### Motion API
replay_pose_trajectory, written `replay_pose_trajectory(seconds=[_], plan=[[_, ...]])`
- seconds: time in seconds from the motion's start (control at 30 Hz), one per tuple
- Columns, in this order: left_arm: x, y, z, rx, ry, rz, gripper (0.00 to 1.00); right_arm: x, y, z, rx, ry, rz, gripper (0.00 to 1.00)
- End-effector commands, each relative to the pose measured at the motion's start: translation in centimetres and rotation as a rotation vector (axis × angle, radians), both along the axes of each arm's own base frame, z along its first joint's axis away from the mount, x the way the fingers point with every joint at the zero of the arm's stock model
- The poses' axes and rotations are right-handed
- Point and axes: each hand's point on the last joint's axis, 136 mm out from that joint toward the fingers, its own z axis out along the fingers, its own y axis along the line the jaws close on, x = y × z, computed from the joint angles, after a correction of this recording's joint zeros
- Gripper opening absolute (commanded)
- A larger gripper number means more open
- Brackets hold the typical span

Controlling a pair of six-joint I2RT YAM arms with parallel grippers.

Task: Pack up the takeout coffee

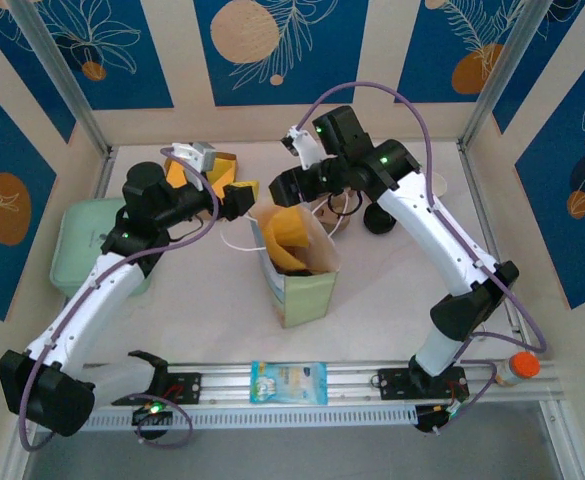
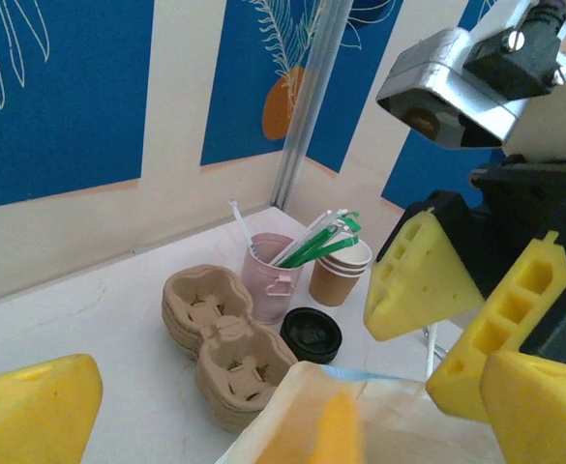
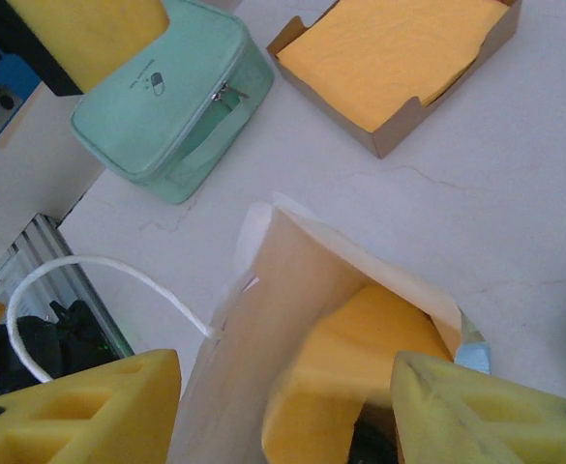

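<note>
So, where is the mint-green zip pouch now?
In the top view the mint-green zip pouch lies on the left side of the table, partly under the left arm; the right wrist view shows it beside the box of orange napkins.

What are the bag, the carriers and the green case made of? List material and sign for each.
Bag: paper, matte tan; thin creased walls.
Carriers: likely moulded pulp; rough brown, pressed wells.
Green case: fabric or faux leather, smooth mint; zip and strap.

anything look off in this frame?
Two things. A blue-and-white packet lies on the front rail, off the table. The paper bag has a crumpled, lopsided mouth, with something orange-yellow inside. No spill visible.
</note>
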Motion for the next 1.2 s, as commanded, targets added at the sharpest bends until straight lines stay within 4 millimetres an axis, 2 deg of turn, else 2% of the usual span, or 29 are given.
replay_pose_trajectory(seconds=[0.0, 0.3, 0.5, 0.87, 1.0, 1.17], plan=[[-0.1, 0.4, 0.4, 0.003, -0.027, 0.009, 1.00, -0.8, -0.1, 1.1, 0.014, -0.031, 0.022, 0.60], [0.1, 0.6, 0.0, 0.003, -0.014, 0.026, 1.00, -0.4, -1.0, 1.2, -0.010, -0.054, -0.027, 0.62], [0.9, 1.3, -1.1, -0.004, 0.034, 0.091, 1.00, 0.1, -1.9, 1.1, -0.019, -0.070, -0.073, 0.64], [3.1, 3.1, -3.9, -0.089, 0.264, 0.181, 1.00, 0.4, -4.5, 1.3, -0.035, -0.089, -0.168, 0.64], [2.5, 3.1, -4.6, -0.019, 0.328, 0.174, 1.00, 0.4, -6.0, 1.3, -0.077, -0.115, -0.222, 0.64], [0.1, 2.3, -5.4, 0.030, 0.408, 0.092, 1.00, 0.6, -8.3, 0.0, -0.152, -0.101, -0.284, 0.64]])
